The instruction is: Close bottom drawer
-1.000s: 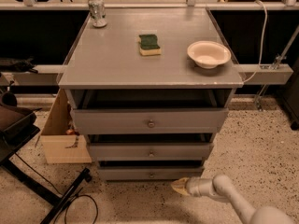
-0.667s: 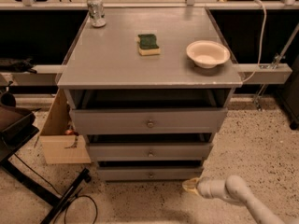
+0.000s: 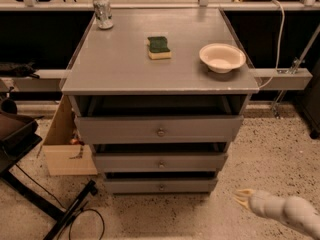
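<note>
Camera view | bottom drawer (image 3: 160, 185) of 3, seemingly ajar | claw (image 3: 244, 198) lower right, apart | grip unclear

Three drawers (image 3: 125, 129) (image 3: 125, 162) (image 3: 125, 186), one can (image 3: 103, 12), one sponge (image 3: 159, 47), one bowl (image 3: 222, 57), one tool (image 3: 243, 198) low right.

The gripper (image 3: 242, 198) is seen low at the right of the view, with its tip pointed to the left and tilted about halfway down. Behind it, the pale arm (image 3: 290, 213) is stretched down and rightward and is cut off at the lower right corner.
</note>
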`<state>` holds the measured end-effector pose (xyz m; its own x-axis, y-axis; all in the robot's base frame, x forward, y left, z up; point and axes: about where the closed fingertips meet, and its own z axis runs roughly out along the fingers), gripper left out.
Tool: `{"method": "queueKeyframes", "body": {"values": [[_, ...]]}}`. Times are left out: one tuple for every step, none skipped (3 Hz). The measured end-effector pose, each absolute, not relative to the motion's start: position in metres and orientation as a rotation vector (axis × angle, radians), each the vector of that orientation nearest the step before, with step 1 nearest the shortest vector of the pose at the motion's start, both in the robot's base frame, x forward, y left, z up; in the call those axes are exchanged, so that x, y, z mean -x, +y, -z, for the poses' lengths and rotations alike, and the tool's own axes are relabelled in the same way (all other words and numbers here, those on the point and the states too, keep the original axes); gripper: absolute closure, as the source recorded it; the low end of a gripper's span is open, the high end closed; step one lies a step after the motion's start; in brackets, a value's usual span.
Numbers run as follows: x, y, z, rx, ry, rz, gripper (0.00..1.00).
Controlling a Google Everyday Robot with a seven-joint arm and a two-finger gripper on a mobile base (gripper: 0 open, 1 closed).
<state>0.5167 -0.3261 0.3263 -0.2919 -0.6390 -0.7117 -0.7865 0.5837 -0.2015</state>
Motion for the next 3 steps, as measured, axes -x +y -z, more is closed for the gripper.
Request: {"method": "queueKeyframes", "body": {"values": [[-0.486,-0.375,-0.395,1.052,2.084,-0.03,1.0],[-0.463,-0.384,-0.469,1.041,2.06,0.154,1.0],[-0.456,-0.352,-0.532,1.14,1.961,0.3,1.0]]}}
